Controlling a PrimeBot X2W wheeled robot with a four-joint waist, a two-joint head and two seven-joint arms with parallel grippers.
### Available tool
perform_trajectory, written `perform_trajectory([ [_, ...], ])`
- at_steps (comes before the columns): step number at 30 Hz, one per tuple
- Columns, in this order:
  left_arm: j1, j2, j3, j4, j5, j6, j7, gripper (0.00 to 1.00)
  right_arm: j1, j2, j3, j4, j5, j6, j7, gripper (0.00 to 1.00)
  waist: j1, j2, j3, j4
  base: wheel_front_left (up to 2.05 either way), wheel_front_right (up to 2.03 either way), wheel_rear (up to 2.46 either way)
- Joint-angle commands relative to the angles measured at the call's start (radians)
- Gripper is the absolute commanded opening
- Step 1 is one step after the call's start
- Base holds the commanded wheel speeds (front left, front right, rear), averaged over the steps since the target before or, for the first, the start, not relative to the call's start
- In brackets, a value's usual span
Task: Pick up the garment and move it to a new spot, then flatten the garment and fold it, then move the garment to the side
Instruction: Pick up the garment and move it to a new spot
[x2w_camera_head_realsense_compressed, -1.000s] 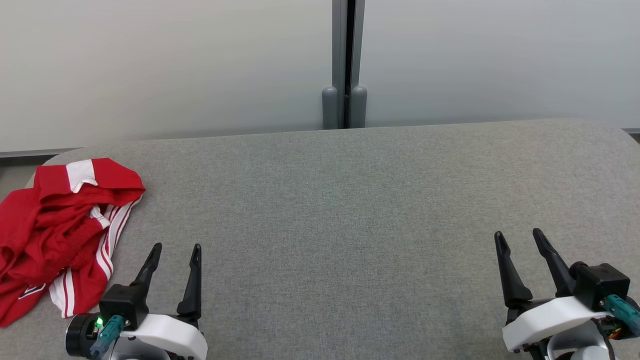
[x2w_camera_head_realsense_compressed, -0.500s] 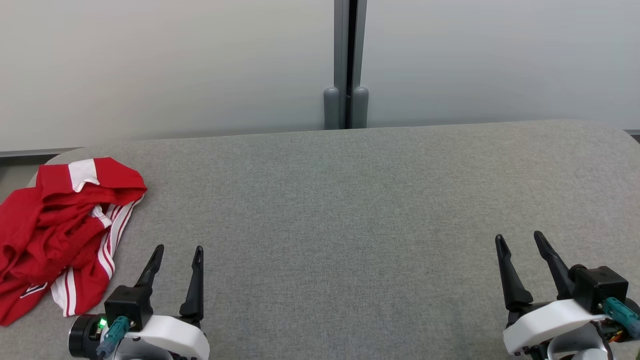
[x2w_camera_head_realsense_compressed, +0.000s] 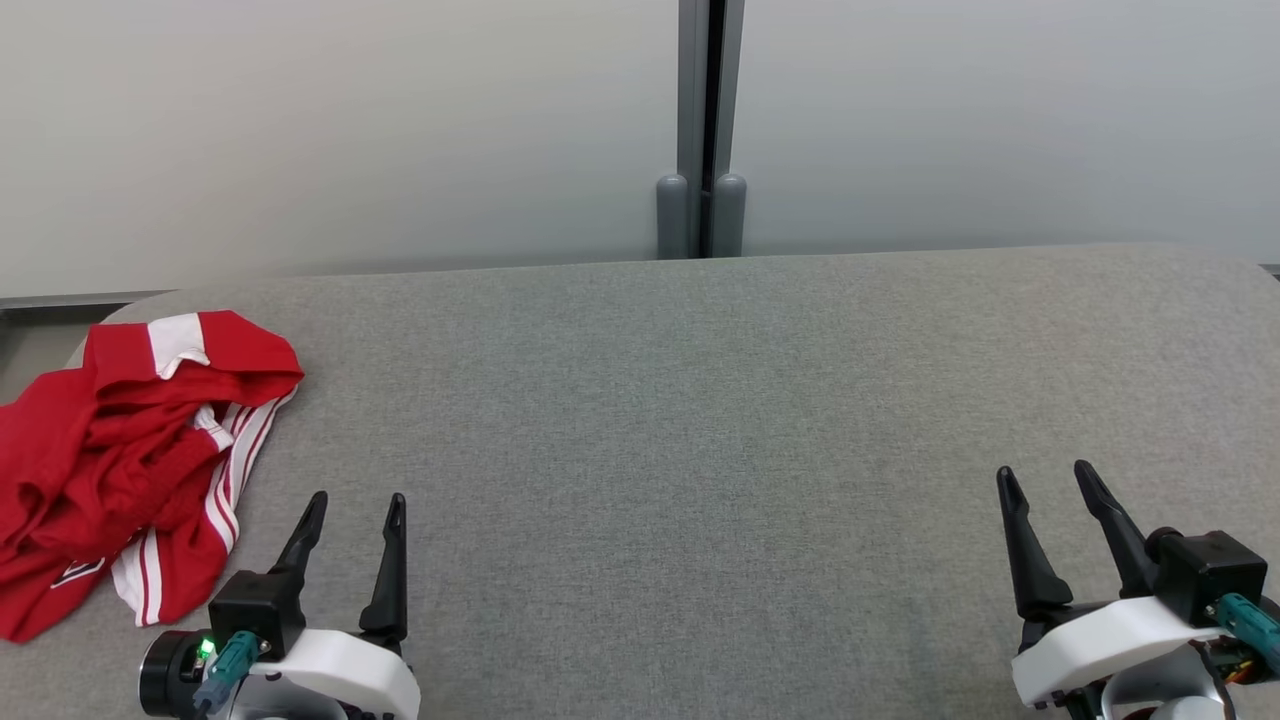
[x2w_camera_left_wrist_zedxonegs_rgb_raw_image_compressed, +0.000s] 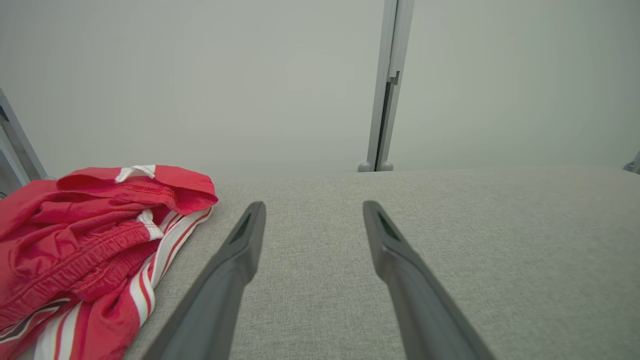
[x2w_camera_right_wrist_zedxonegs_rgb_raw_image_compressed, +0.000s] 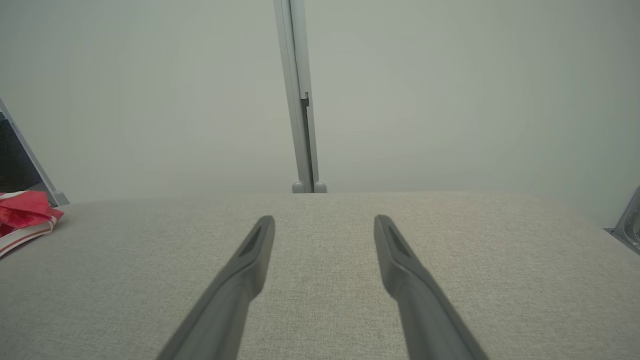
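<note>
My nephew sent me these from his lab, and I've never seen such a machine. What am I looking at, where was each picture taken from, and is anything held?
This is a two-armed robot at a grey fabric-covered table. The wide picture comes from a camera on its head, looking down: its left tool sits at lower left, its right tool at lower right, each a pair of long dark fingers. The other two pictures come from cameras on the wrists, looking along those fingers. A crumpled red garment with white stripes lies at the table's left end, beside the left tool, untouched. Both tools are open and hold nothing. Behind stands a pale wall with a grey post.
</note>
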Motion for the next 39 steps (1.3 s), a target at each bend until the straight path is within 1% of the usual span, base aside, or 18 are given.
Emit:
perform_trajectory([
  [1, -0.019, 0.003, 0.002, -0.001, -0.001, 0.004, -0.005, 1.0, 0.006, -0.006, -0.006, -0.004, -0.005, 0.0, 0.0, 1.0, 0.0, 0.0, 0.0, 0.006, 0.0, 0.0, 0.0],
  [7, -0.039, 0.003, 0.017, 0.0, -0.013, 0.007, -0.004, 1.0, 0.007, -0.011, -0.008, -0.031, -0.017, 0.0, 0.001, 1.0, 0.0, 0.0, 0.011, 0.06, 0.0, 0.0, 0.0],
  [18, -0.092, 0.014, 0.053, -0.004, -0.029, 0.003, -0.004, 1.0, -0.014, -0.015, 0.021, -0.095, -0.03, 0.0, 0.023, 1.0, 0.0, 0.0, 0.039, 0.249, 0.0, 0.0, 0.0],
  [19, -0.092, 0.014, 0.053, -0.004, -0.029, 0.003, -0.004, 1.0, -0.014, -0.015, 0.021, -0.095, -0.03, 0.0, 0.023, 1.0, 0.0, 0.0, 0.039, 0.249, 0.0, 0.0, 0.0],
  [21, -0.097, 0.013, 0.056, -0.001, -0.028, 0.002, -0.003, 1.0, -0.017, -0.019, 0.023, -0.1, -0.028, 0.0, 0.028, 1.0, 0.0, 0.0, 0.042, 0.285, 0.0, 0.0, 0.0],
  [25, -0.1, 0.014, 0.072, -0.002, -0.03, 0.001, -0.003, 1.0, -0.027, -0.023, 0.042, -0.112, -0.035, 0.0, 0.039, 1.0, 0.0, 0.0, 0.049, 0.335, 0.0, 0.0, 0.0],
  [31, -0.096, 0.009, 0.084, -0.008, -0.03, -0.003, -0.003, 1.0, -0.032, -0.028, 0.053, -0.123, -0.037, 0.0, 0.05, 1.0, 0.0, 0.0, 0.055, 0.374, 0.0, 0.0, 0.0],
  [39, -0.104, -0.001, 0.092, -0.007, -0.031, -0.009, -0.003, 1.0, -0.035, -0.03, 0.055, -0.126, -0.029, 0.0, 0.05, 1.0, 0.0, 0.0, 0.06, 0.386, 0.0, 0.0, 0.0],
])
